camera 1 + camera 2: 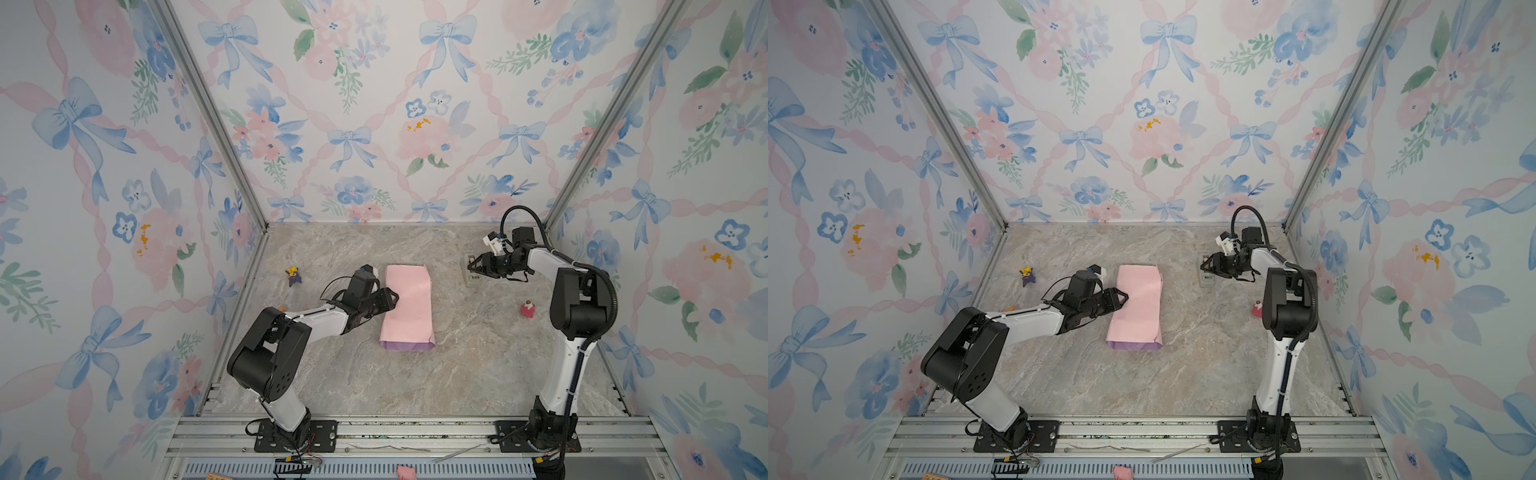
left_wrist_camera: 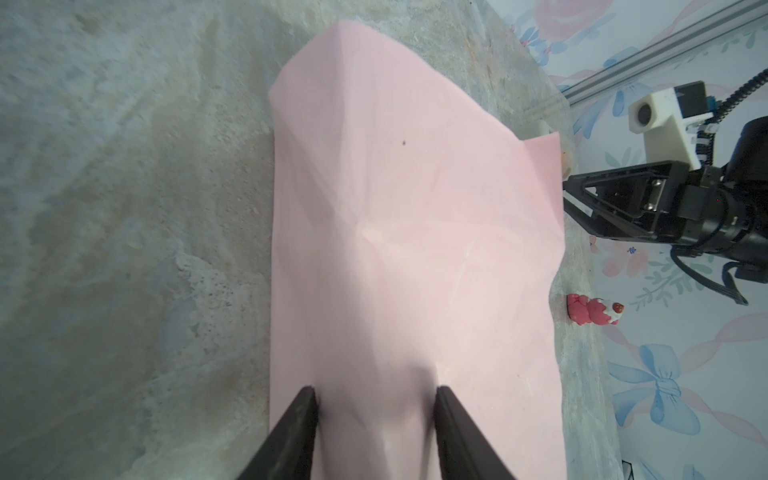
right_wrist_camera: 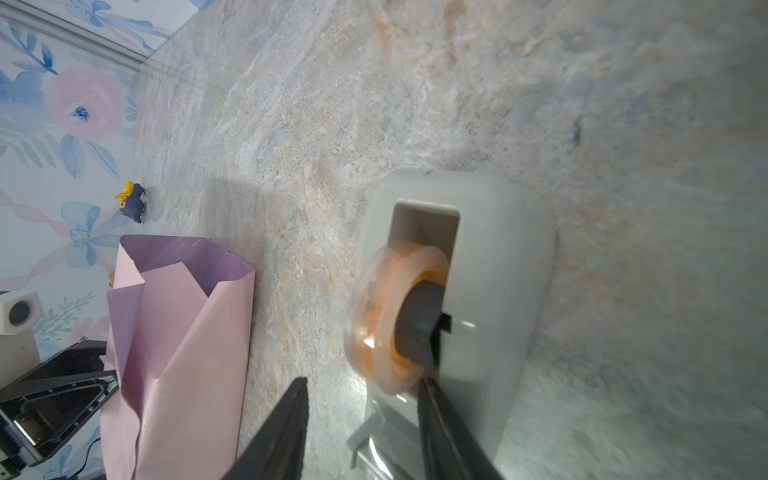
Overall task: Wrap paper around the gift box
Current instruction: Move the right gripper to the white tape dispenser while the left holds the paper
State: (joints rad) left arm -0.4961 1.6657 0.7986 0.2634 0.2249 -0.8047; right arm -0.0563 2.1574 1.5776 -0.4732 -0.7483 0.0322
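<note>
- Starting at our left end effector [image 2: 376, 390]: its two fingers stand apart and hold the bundle between them. They sit low over the pink paper [image 2: 395, 208], by one long side of the bundle.
- Our right end effector [image 3: 362, 382] is spread too, and we see nothing between its fingers. It is at the grey tape dispenser [image 3: 498, 257], well apart from the bundle, with one finger close to the tape roll [image 3: 374, 311].
- The paper lies folded over in the middle of the table [image 1: 478, 374]. It is pink side up, with lilac showing at the open ends.
- We cannot see the gift box. We think it is hidden inside the fold.
- We think the paper is thin and light. It may spring open if let go, and it may tear if tugged.
- We would press flat on top, where the hard box backs it, and pinch only loose edges.
- The table looks smooth, so the bundle could slide.
</note>
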